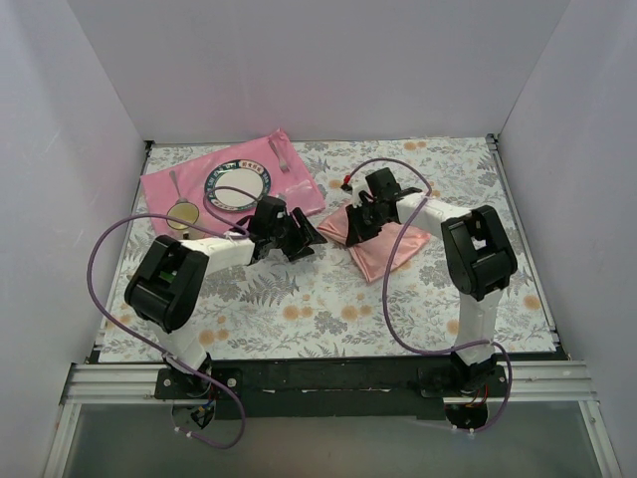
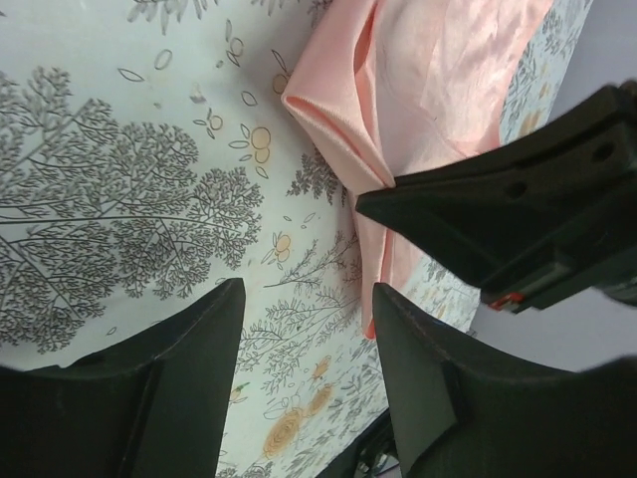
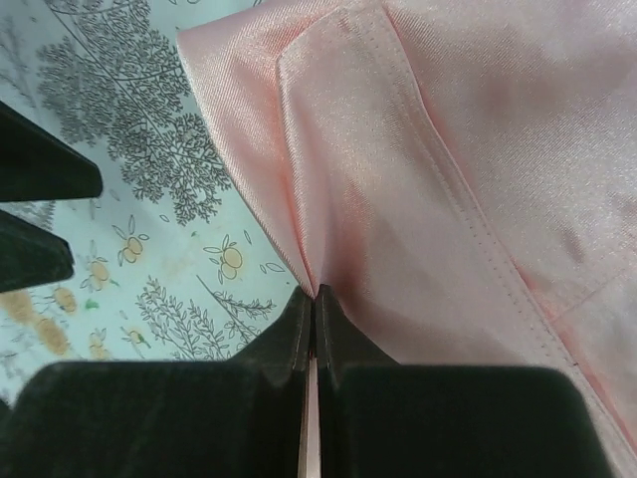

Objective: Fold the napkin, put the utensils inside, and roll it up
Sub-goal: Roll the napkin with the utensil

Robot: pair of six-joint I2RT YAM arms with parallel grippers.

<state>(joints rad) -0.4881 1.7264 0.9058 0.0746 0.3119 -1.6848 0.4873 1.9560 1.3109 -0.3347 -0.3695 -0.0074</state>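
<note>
The pale salmon-pink napkin (image 1: 380, 249) lies crumpled right of the table's centre. My right gripper (image 1: 358, 225) is shut on a raised fold at its left edge; in the right wrist view the jaws (image 3: 315, 296) pinch the shiny cloth (image 3: 448, 179) tight. My left gripper (image 1: 309, 239) stands just left of the napkin, open, with only the floral tablecloth between its fingers (image 2: 309, 299). The napkin's edge (image 2: 428, 100) lies beside its right finger (image 2: 428, 398). A spoon (image 1: 180, 207) and a fork (image 1: 282, 157) rest on the hot-pink mat (image 1: 159, 184) at the far left.
A round plate (image 1: 237, 186) with a dark patterned rim sits on the mat between the spoon and fork. White walls enclose the table on three sides. Purple cables loop from both arms over the tablecloth (image 1: 328, 309). The two grippers are close together.
</note>
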